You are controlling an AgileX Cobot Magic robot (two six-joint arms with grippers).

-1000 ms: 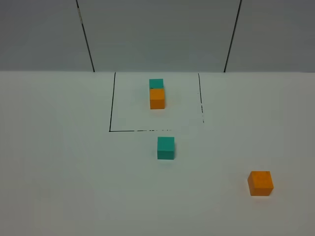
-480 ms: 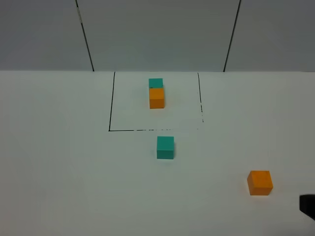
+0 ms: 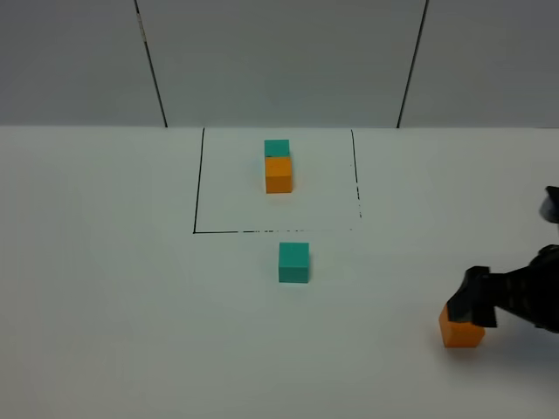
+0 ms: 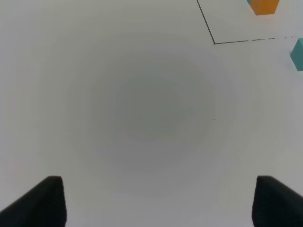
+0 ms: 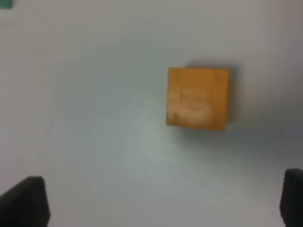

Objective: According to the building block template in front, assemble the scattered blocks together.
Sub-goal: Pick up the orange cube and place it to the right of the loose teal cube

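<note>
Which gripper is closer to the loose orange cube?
Right. The right gripper hovers open, close over the loose orange cube. The left gripper is far off over bare table, on the other side of the loose teal cube.

Wide bare worktop (image 3: 105, 305) left of teal cube (image 3: 293, 262); open lane across to orange cube (image 3: 458, 334), right claw (image 3: 476, 304) spread just above it; template pair (image 3: 278, 168) behind.

"Where was the joined pair (image 3: 278, 164)?"

"Inside the lined box (image 3: 197, 192), at the back of the table (image 3: 105, 305). The near block (image 3: 293, 262) sat just in front of that box. The far-right block (image 3: 460, 332) lay well off to the right, nearer the front, with my right gripper (image 3: 472, 301) right by it."
</note>
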